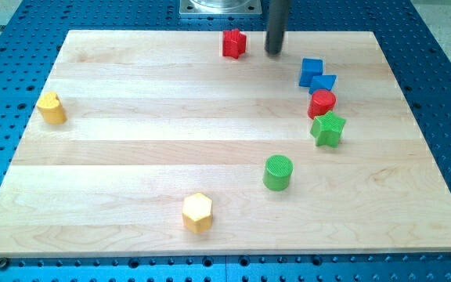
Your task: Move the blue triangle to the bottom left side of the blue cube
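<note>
Near the counter's (131, 149) top edge, our tip (274, 52) stands just right of the red star (234, 43), apart from the blue cube (311, 71) and blue triangle (324, 83); no writing shows.

My tip (274, 52) stands near the board's (131, 149) top edge, just right of the star block (234, 43). Four blocks cluster by the right edge. One cylinder (278, 172) and one hexagonal block (197, 212) sit toward the bottom edge; another block (52, 108) lies at the left edge.
</note>
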You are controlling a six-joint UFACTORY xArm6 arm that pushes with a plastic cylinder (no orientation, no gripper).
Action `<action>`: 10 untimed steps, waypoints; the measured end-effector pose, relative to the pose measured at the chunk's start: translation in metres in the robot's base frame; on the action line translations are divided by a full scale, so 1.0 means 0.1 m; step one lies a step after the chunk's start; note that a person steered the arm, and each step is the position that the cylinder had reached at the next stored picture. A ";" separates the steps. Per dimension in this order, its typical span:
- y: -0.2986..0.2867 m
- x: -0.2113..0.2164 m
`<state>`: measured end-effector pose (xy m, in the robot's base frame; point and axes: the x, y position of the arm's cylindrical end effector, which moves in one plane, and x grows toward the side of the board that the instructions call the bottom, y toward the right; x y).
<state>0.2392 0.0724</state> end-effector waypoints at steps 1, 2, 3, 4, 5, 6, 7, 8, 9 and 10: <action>-0.50 0.08; -0.37 0.17; -0.03 0.23; 0.23 0.23; 0.50 0.23; 0.76 0.23; 1.02 0.23; 1.29 0.23; 1.55 0.21; 1.73 0.05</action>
<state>0.2439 0.2452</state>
